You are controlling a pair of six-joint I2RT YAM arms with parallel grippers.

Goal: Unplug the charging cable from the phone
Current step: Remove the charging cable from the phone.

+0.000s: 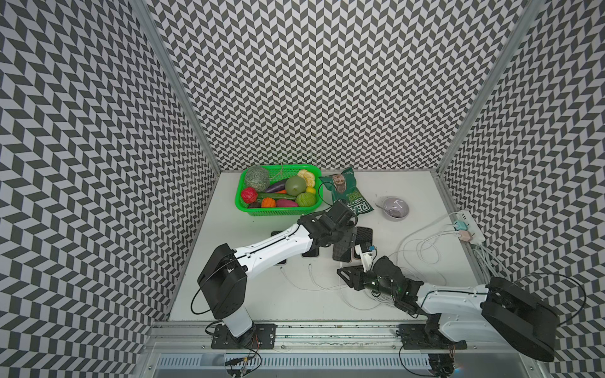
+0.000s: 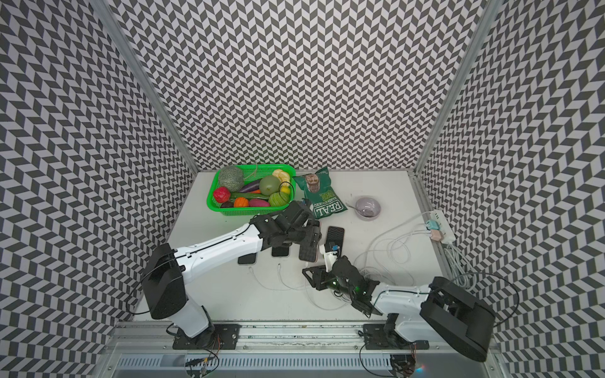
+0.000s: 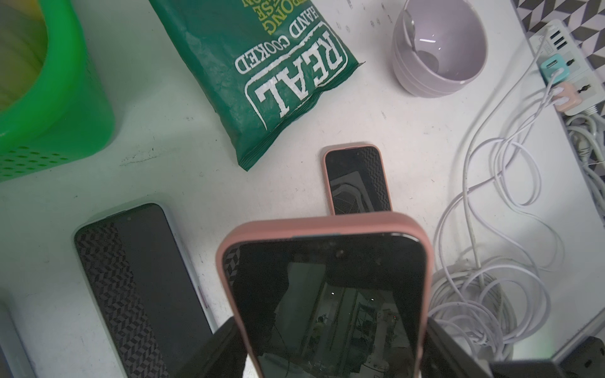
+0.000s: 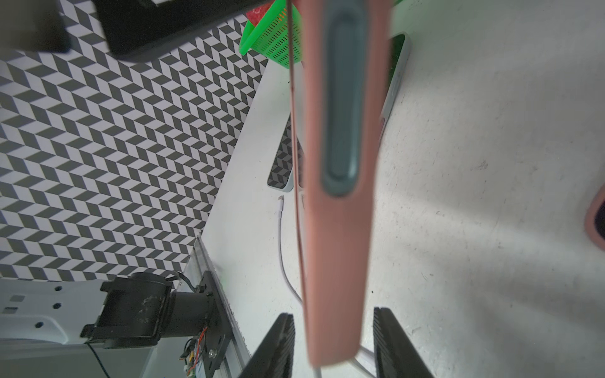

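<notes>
Left end effector (image 3: 330, 353) pinches a pink-cased phone (image 3: 324, 278) by its long edges, dark screen toward the wrist camera, holding it above the white table (image 1: 262, 294) near the middle. Seen from the right wrist, the same phone is edge-on, and the right end effector (image 4: 333, 315) stands at its near end with black fingers (image 4: 278, 343) spread, one on each side, a gap showing between each finger and the case. A white cable (image 4: 364, 357) shows just past that end of the phone; the plug itself is hidden, so I cannot tell if it is seated. Beside the held phone lie a second pink phone (image 3: 357, 180) and a dark phone (image 3: 140, 288), both flat on the table. A loose cable end (image 4: 280, 212) lies free near the front. Farther back sit a green basket (image 1: 278, 211) of toy produce, a green crisp bag (image 1: 347, 193) and a lilac bowl (image 1: 395, 207). White cables (image 3: 481, 337) coil toward a power strip (image 1: 465, 216) at the right edge.
</notes>
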